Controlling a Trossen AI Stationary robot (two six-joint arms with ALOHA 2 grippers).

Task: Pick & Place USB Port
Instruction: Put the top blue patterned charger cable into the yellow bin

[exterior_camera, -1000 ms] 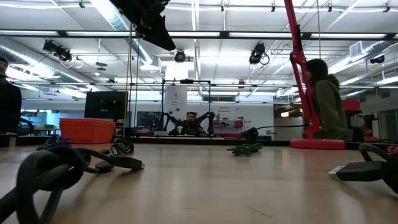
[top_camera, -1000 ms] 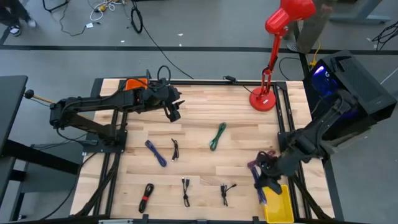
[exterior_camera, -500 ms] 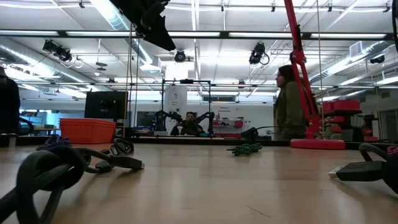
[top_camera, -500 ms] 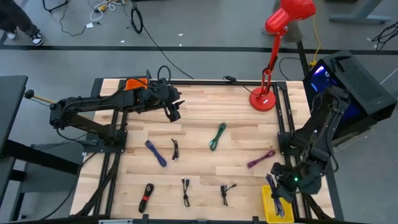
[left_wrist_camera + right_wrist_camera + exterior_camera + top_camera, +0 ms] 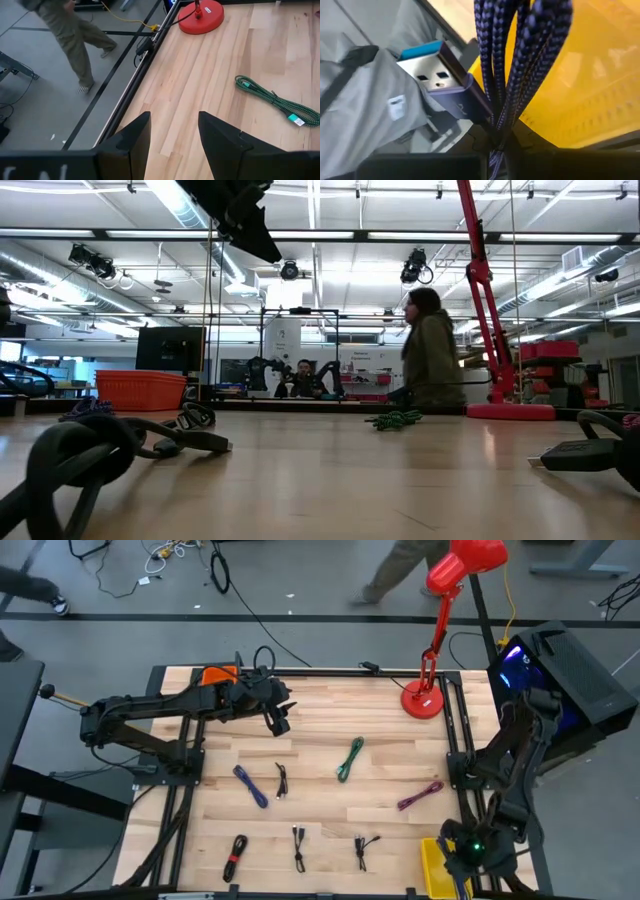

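High view: right gripper [image 5: 470,855] over the yellow bin [image 5: 431,865] at the near right table corner, place step underway; left gripper [image 5: 281,716] parked over the far left of the table, with green [image 5: 349,758], magenta [image 5: 420,796], blue [image 5: 250,785] and black [image 5: 298,846] cables left on the wood. Low view: cables, the red lamp and an orange basket on the tabletop and people in the room behind; left wrist view: own fingers [image 5: 129,141] spread apart, nothing between them. Right wrist view: purple braided USB cable [image 5: 515,65] pinched in the right gripper, plug hanging just above the bin; next likely lower, release into bin.
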